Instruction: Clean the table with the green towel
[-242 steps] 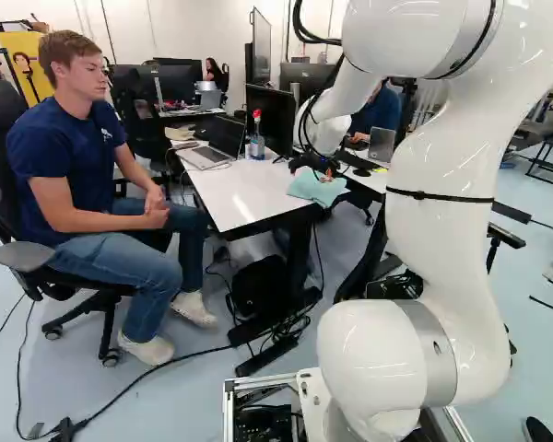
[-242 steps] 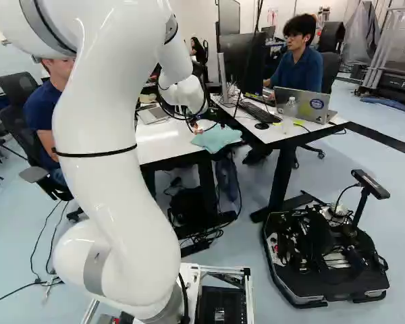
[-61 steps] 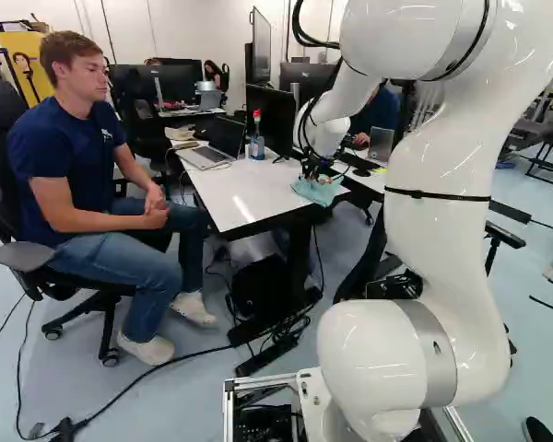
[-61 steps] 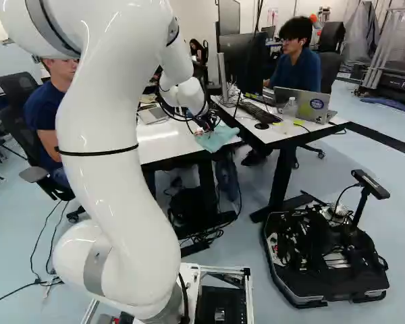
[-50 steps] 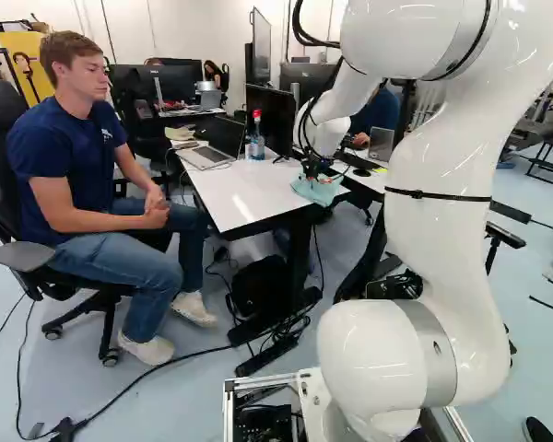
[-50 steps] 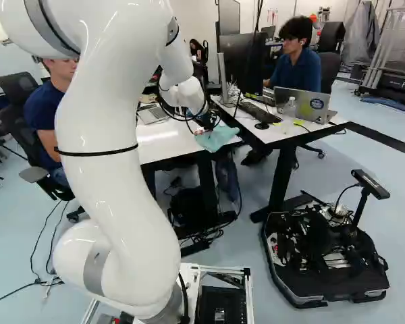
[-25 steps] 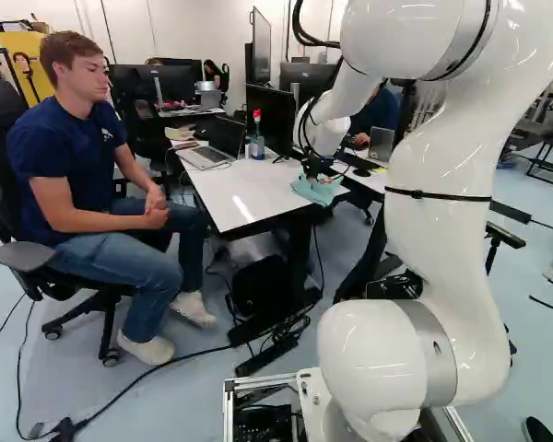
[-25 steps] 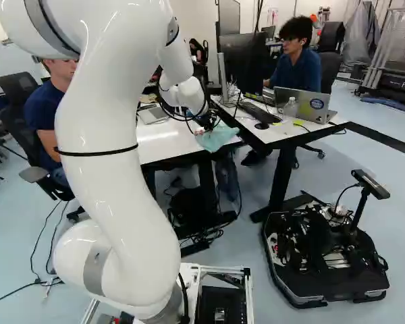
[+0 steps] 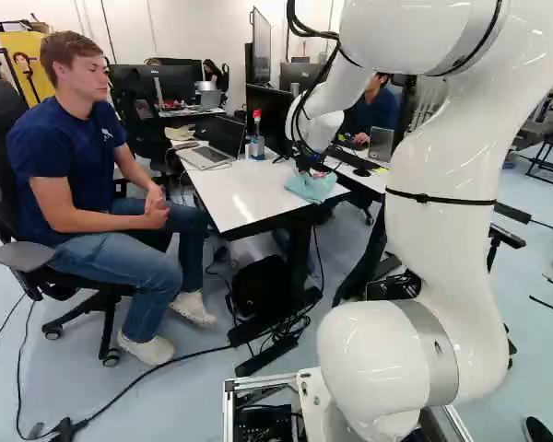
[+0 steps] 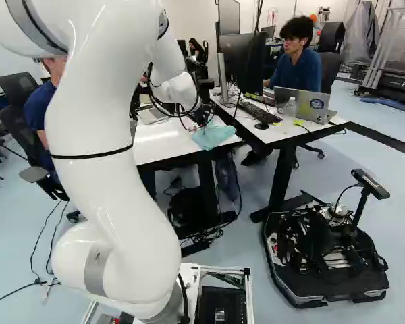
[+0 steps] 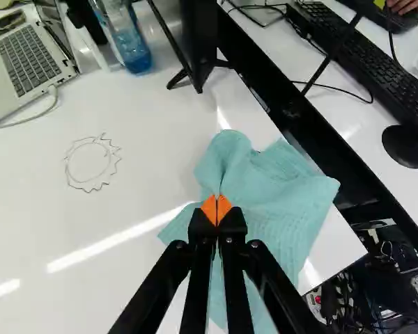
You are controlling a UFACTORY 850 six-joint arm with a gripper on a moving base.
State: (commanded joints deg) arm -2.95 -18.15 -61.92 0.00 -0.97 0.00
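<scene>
"What's the biggest thing out there?"

"The white table. A second table stands along its right edge, seen in both base views, with a dark gap between them"

"And on the first one?"

"A black monitor at the far part of the right edge. Then an open laptop, back by the left edge"

"Where's the towel?"

"At the near right corner, rumpled and lying mostly on the top. In the wrist view, one tip of it pokes past the edge facing the second table"

"What's the gripper doing?"

"Pinching a fold of the towel. Its orange pads come together on the cloth, and more of it spreads under and ahead of them"

"Anything smaller?"

"A bottle with a red top and blue lower part, just beside the monitor's foot. On the second table, near the edge by the gap, a black mouse"

"And drawn on the tabletop?"

"A thin spiky ring, between laptop and towel, well in from the right edge"
</scene>
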